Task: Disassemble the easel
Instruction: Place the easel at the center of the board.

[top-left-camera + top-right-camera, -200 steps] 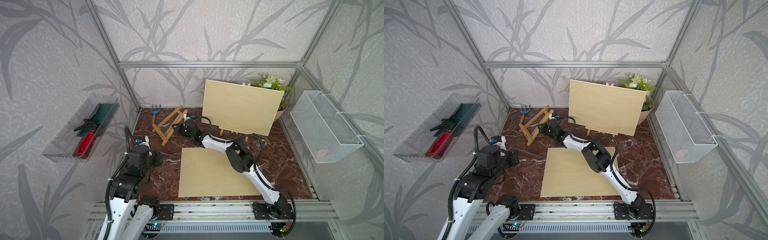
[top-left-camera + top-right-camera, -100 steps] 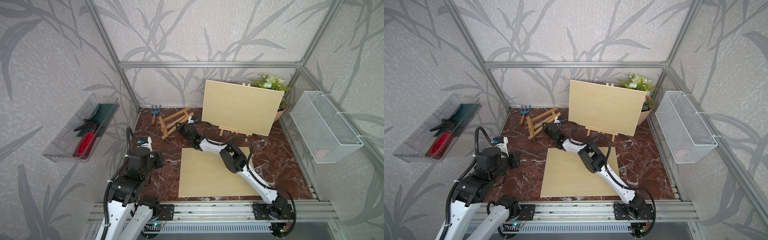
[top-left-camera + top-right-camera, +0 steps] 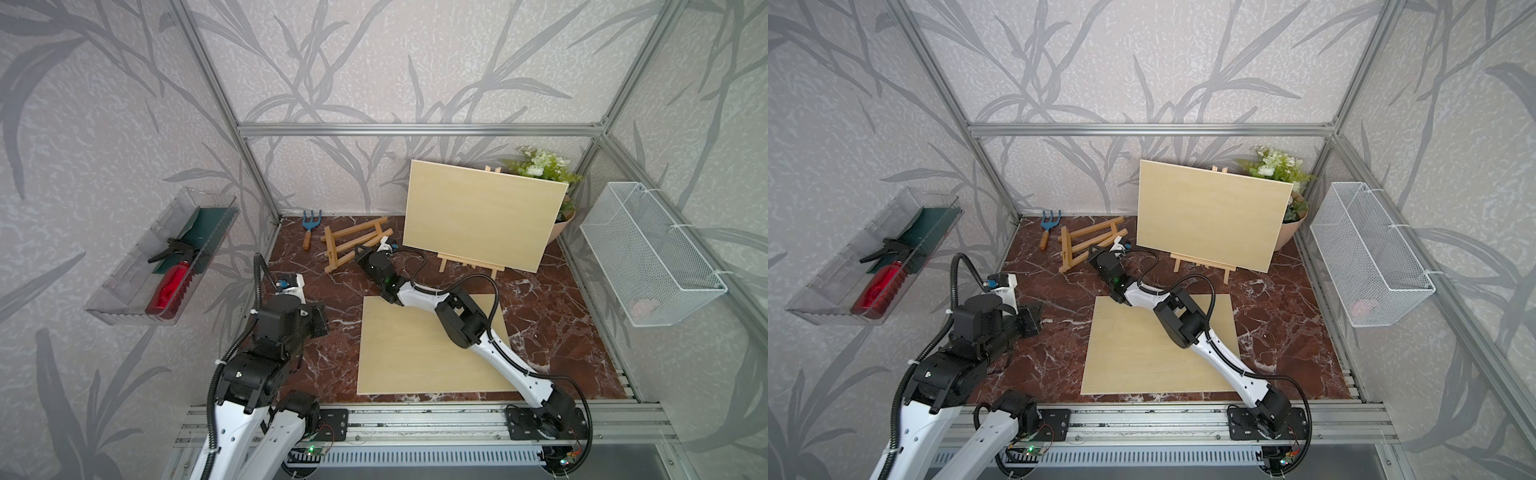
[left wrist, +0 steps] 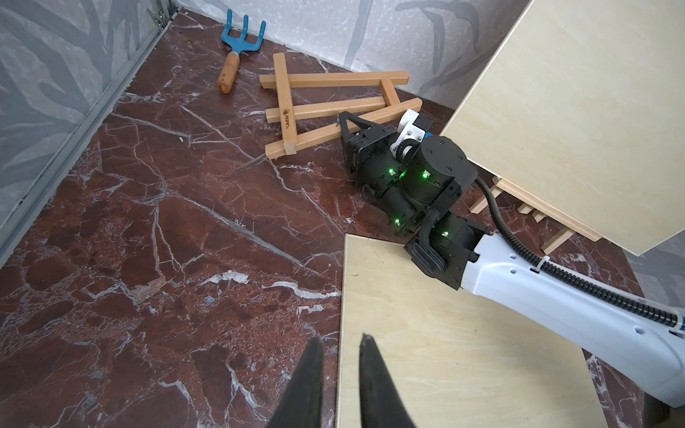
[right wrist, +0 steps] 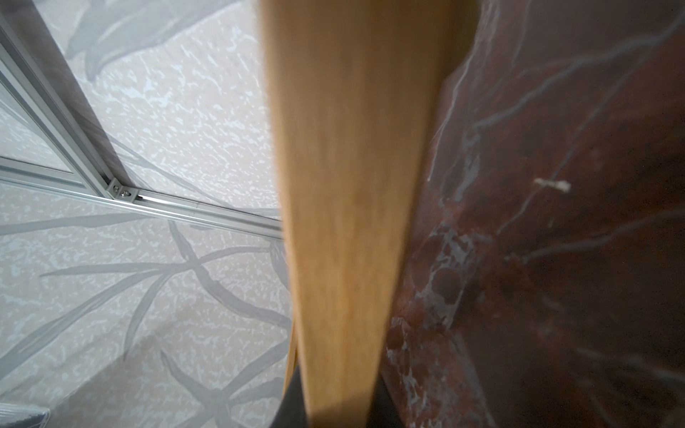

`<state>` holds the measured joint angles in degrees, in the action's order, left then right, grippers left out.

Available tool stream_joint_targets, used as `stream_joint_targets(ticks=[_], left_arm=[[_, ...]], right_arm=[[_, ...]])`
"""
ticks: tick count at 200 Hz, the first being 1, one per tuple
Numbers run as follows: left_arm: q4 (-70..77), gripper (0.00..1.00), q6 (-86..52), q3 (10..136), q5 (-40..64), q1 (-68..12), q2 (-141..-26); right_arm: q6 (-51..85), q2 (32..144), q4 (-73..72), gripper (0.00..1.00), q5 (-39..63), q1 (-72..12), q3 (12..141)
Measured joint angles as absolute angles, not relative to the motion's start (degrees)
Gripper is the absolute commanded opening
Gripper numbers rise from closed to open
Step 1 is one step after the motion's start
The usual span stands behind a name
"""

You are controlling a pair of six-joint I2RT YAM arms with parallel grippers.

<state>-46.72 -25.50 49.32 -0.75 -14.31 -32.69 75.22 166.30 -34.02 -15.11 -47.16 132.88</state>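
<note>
Easel (image 3: 329, 249) in both top views lies at the tabletop's (image 3: 552, 316) 11 o'clock, swung clockwise since a second ago, with the right gripper (image 3: 365, 248) at its 4 o'clock end. Left wrist view shows the left gripper (image 4: 341, 341) empty, fingers slightly parted, with the easel (image 4: 284, 107) toward 12 o'clock. Right wrist view shows the right gripper clenched on the easel (image 5: 344, 185).

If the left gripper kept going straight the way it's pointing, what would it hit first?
Probably the near edge of the flat board, lying on the table just ahead of the left gripper. Further along that line sits the right gripper, shut on the small easel. Depth is uncertain.
</note>
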Motion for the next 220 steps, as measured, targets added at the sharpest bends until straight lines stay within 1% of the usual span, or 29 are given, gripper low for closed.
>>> stream_joint_targets(ticks=[34,78,100,109,113,128,135,149,153,159,161,193,220], left_arm=[[-46.7,0.2,-25.5,49.3,-0.8,-14.7,-32.7],[-46.7,0.2,-25.5,49.3,-0.8,-15.0,-32.7],[-46.7,0.2,-25.5,49.3,-0.8,-15.2,-32.7],[-46.7,0.2,-25.5,49.3,-0.8,-15.3,-32.7],[-46.7,0.2,-25.5,49.3,-0.8,-15.3,-32.7],[-46.7,0.2,-25.5,49.3,-0.8,-15.3,-32.7],[-46.7,0.2,-25.5,49.3,-0.8,-15.3,-32.7],[-46.7,0.2,-25.5,49.3,-0.8,-15.3,-32.7],[-46.7,0.2,-25.5,49.3,-0.8,-15.3,-32.7],[-46.7,0.2,-25.5,49.3,-0.8,-15.3,-32.7],[-46.7,0.2,-25.5,49.3,-0.8,-15.3,-32.7],[-46.7,0.2,-25.5,49.3,-0.8,-15.4,-32.5],[-46.7,0.2,-25.5,49.3,-0.8,-15.6,-32.2]], right_arm=[[76.7,168.9,-32.3,0.2,-17.7,-47.2,137.5],[78.1,171.2,-29.1,0.41,-21.4,-47.3,142.0],[78.5,171.3,-26.9,0.46,-22.4,-47.5,143.0],[78.6,171.4,-26.1,0.54,-22.5,-47.6,143.3],[78.9,171.4,-25.7,0.6,-22.5,-47.7,143.5],[79.0,171.3,-25.6,0.68,-22.6,-47.9,143.6],[79.2,171.0,-25.6,0.75,-22.9,-48.0,143.4],[79.3,170.0,-24.1,0.79,-23.0,-48.3,143.1],[79.3,169.6,-23.2,0.85,-23.0,-48.5,142.9],[79.3,169.0,-22.0,0.98,-23.0,-48.7,142.5],[79.7,168.8,-21.7,1.0,-23.1,-48.8,142.3],[78.8,163.7,-14.3,0.99,-22.9,-50.1,138.3],[77.3,161.0,-10.9,0.99,-22.6,-51.1,135.1]])
